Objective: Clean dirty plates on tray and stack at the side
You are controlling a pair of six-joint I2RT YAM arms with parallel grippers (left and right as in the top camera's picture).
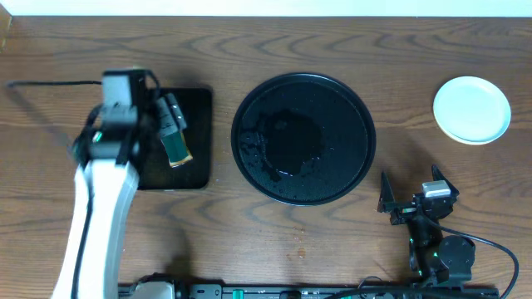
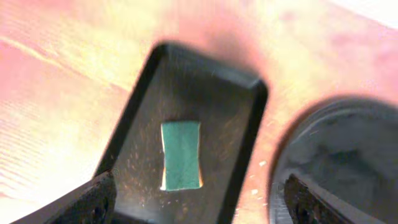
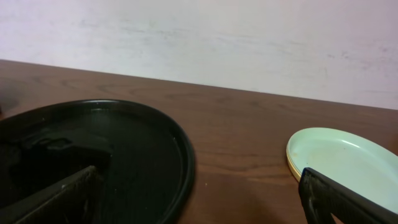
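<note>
The round black tray [image 1: 303, 137] sits mid-table with nothing on it but a wet sheen; it also shows in the left wrist view [image 2: 339, 155] and the right wrist view [image 3: 124, 155]. The plates [image 1: 471, 109] are stacked on the bare wood at the far right, a mint-blue one on top with a pale yellow rim showing beneath it in the right wrist view [image 3: 342, 158]. My left gripper [image 1: 169, 115] is open and empty above a green sponge [image 2: 181, 155]. My right gripper [image 1: 411, 189] is open and empty, low near the front right, facing the tray and the stack.
The green sponge [image 1: 176, 148] lies on a small rectangular black tray [image 1: 195, 108] at the left, which also shows in the left wrist view [image 2: 205, 93]. A black cable [image 1: 41, 83] runs along the far left. A pale wall stands behind the table's back edge.
</note>
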